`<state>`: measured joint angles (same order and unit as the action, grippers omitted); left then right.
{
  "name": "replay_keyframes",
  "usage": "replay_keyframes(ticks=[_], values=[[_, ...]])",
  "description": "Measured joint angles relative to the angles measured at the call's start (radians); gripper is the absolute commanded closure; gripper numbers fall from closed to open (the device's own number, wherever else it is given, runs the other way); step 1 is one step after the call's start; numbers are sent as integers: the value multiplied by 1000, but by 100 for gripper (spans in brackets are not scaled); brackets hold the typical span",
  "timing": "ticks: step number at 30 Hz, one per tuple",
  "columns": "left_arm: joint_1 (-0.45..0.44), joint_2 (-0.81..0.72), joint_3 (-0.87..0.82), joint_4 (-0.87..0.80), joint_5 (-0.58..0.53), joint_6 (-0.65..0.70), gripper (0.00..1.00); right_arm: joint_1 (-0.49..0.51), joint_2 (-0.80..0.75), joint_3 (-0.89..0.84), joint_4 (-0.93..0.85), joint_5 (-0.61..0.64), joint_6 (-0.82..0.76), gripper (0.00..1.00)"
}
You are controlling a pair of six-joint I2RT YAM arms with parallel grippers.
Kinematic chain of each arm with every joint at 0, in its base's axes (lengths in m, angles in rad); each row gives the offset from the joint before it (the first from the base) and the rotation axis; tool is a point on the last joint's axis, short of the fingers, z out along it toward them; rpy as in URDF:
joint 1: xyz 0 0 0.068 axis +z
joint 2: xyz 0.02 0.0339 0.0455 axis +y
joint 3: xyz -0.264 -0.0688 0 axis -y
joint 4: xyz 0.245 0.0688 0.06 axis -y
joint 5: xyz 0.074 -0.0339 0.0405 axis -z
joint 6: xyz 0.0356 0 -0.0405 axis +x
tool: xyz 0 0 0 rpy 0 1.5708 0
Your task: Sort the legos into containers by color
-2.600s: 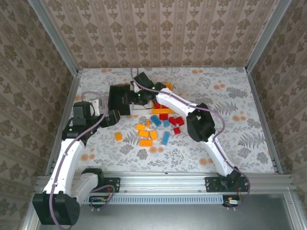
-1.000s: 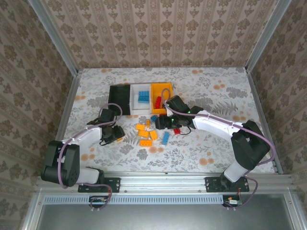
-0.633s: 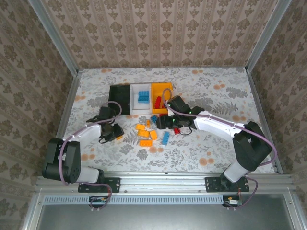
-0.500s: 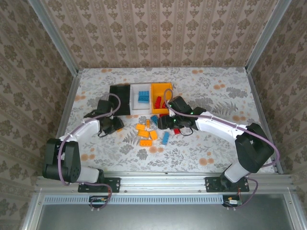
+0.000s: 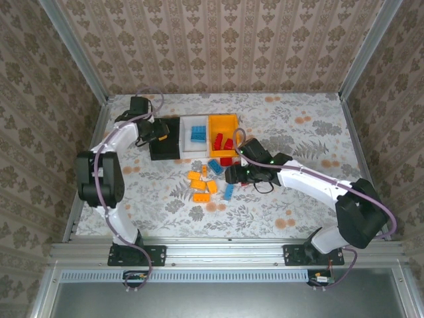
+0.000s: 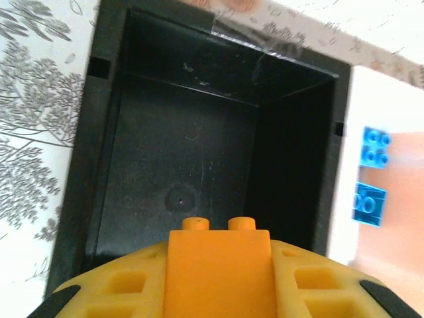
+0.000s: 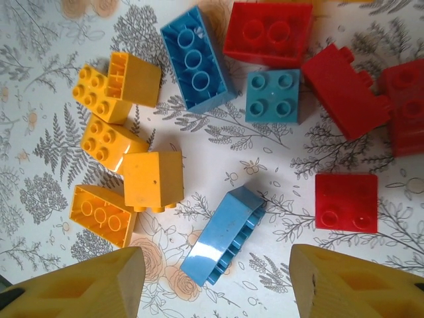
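So the left gripper is up at the back over the black bin, jaws pinched in on an orange brick. From the left wrist camera you can see the brick's two studs poking out past the fingers, right above the bin's bare dark floor. Next to it sits the white bin with a couple of blue bricks inside. After that comes the orange-yellow bin, which has red bricks in it. All three bins sit side by side in a row.

The right gripper hangs low over the loose pile on the table, jaws standing well apart with nothing gripped. In the right wrist view a long blue brick lies tipped on its side on the table, in line with the gap between the fingers. There are orange legos off to the left and red legos to the right, plus a small blue square brick near the top.
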<state>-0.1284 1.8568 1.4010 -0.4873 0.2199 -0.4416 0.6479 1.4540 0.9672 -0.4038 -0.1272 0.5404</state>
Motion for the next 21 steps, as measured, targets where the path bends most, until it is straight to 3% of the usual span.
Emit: replay_keyframes(ticks=[2, 5, 10, 14, 17, 21], values=[[-1, 39, 14, -6, 7, 11, 52, -3, -15, 0, -4, 8, -5, 39], [-3, 57, 19, -11, 21, 18, 45, -5, -21, 0, -9, 16, -7, 39], [-3, 13, -5, -18, 23, 21, 39, -7, -21, 0, -22, 17, -7, 39], [-25, -143, -99, -38, -1, 38, 39, -7, -21, 0, -27, 20, -7, 38], [-108, -306, -188, -54, -26, 68, 35, -9, -24, -5, -30, 26, -7, 39], [-302, -478, -349, -60, -23, 86, 22, -13, -32, -42, -33, 40, -6, 38]])
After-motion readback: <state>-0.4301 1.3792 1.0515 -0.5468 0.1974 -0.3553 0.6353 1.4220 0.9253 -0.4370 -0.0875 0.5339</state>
